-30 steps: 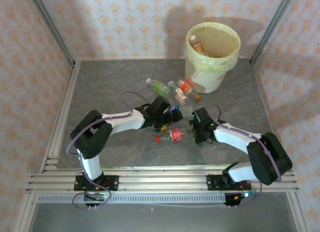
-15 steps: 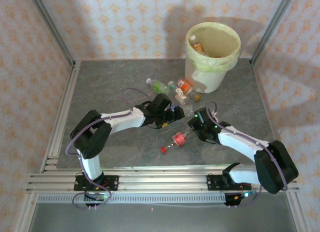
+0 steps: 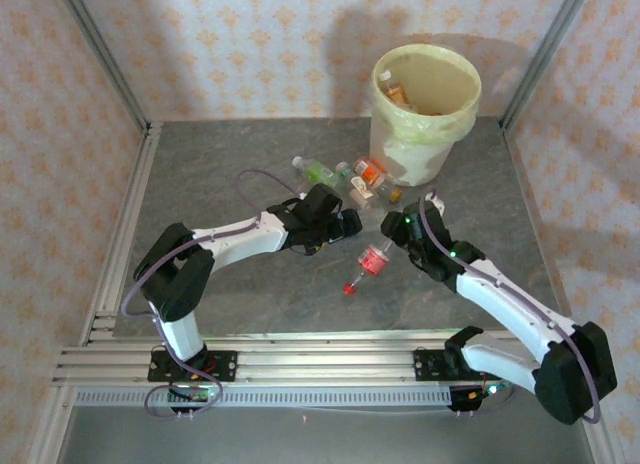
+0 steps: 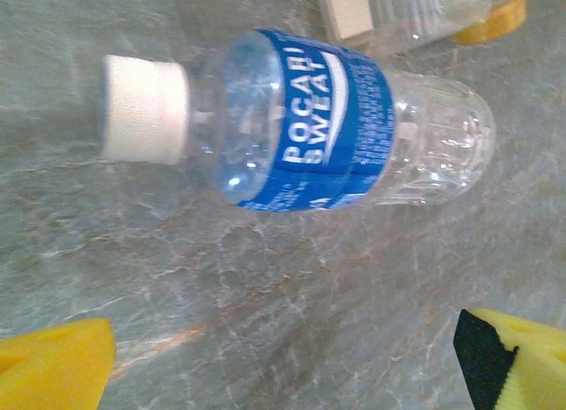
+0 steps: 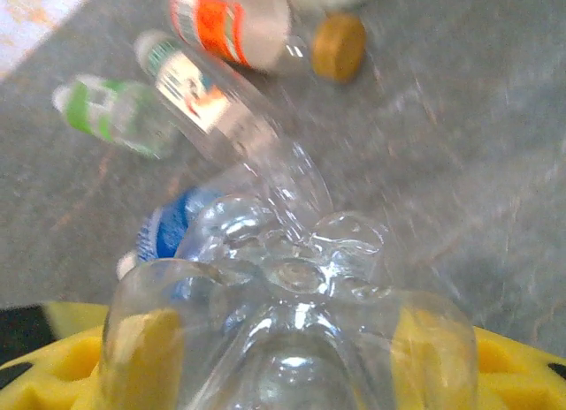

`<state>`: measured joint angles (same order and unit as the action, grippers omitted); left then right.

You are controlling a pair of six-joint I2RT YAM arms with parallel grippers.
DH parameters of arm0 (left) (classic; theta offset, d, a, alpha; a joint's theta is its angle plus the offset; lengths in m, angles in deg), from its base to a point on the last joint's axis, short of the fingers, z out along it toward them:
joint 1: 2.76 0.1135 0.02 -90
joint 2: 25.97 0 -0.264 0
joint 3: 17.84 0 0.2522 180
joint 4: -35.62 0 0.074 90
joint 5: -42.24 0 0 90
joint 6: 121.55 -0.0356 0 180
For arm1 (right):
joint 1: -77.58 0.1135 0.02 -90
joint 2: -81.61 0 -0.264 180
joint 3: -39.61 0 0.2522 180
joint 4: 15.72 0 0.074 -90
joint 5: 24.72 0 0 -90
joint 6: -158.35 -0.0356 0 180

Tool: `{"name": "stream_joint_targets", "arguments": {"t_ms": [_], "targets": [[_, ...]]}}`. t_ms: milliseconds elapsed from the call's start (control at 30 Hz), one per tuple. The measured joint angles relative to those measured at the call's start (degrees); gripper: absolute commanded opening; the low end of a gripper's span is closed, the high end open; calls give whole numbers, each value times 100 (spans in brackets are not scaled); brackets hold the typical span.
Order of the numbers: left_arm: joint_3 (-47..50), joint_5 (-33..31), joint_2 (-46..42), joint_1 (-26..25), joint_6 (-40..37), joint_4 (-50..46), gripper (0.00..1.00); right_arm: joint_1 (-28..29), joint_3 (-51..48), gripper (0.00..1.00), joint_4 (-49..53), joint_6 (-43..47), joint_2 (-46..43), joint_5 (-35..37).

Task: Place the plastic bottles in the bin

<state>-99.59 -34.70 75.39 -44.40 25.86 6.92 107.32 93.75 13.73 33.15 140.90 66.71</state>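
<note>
My right gripper (image 3: 393,242) is shut on the base of a clear bottle with a red label (image 3: 372,262), held off the table with its red cap pointing down to the near left. In the right wrist view the bottle's clear base (image 5: 292,295) sits between the yellow pads (image 5: 141,357). My left gripper (image 3: 343,224) hangs open over a lying blue-labelled bottle (image 4: 327,118) with a white cap, fingertips (image 4: 53,366) wide apart and short of it. The bin (image 3: 425,144) stands at the far right with bottles (image 3: 398,92) inside.
More bottles lie in a cluster in front of the bin: a green-labelled one (image 3: 318,170), an orange-labelled one (image 3: 372,171) and one with a pale label (image 3: 360,192). Metal frame posts and patterned walls close in the grey table (image 3: 220,174).
The right gripper closed on the red-labelled bottle and raised it off the table toward the far right. The left gripper rose a little above the blue-labelled bottle and stayed open.
</note>
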Motion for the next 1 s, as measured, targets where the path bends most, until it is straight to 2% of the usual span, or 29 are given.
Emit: {"name": "stream_joint_targets", "arguments": {"t_ms": [267, 567, 767, 1000], "targets": [[0, -306, -122, 15, 203, -306, 100, -13, 1644, 39, -109, 960, 59, 743], [4, -354, -175, 87, 273, -420, 100, -302, 4269, 40, -448, 2380, 1357, 1259], [11, -350, -188, 87, 267, -431, 100, -964, 5377, 41, -675, 3104, 2247, 1373], [11, -350, -188, 87, 256, -527, 100, -1976, 6793, 41, -306, 2955, 3375, 793]]}}
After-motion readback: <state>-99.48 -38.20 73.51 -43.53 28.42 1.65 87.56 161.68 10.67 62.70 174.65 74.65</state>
